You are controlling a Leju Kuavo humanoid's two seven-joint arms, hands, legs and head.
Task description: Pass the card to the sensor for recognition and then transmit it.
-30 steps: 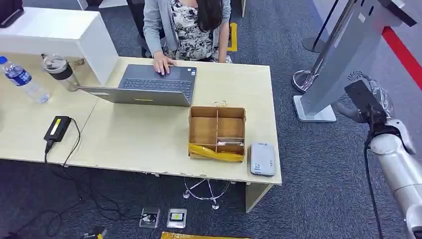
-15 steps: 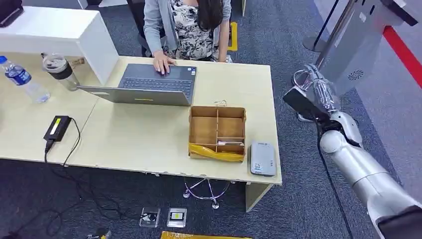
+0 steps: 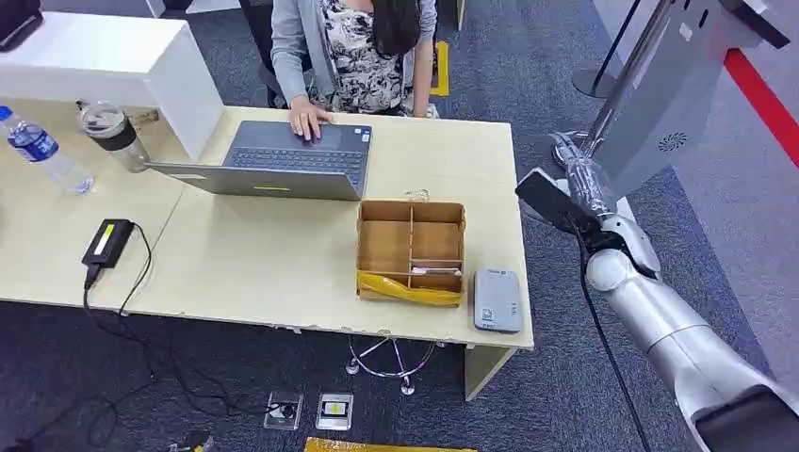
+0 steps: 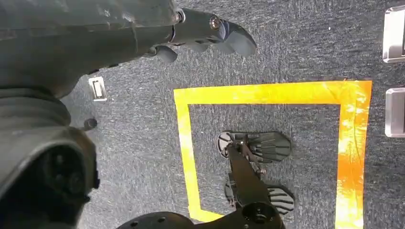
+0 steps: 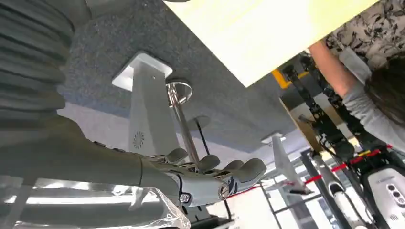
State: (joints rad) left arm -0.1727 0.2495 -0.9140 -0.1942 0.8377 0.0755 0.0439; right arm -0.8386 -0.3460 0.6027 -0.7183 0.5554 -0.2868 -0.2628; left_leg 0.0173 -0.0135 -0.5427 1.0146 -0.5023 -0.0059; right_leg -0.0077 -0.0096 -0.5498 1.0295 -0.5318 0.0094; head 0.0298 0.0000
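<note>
Reaching past the worktop's (image 3: pixel 283 254) right edge, right hand (image 3: pixel 586 188), fingers extended, empty, could snag the compartment box (image 3: pixel 411 249) before finding a card.

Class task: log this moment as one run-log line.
right hand: raised beside desk, not over reader | card: cannot tell | left hand: hanging above floor

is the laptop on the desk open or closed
Open. The laptop shows its keyboard facing up in the head view, and a person's hand rests on its far edge.
</note>
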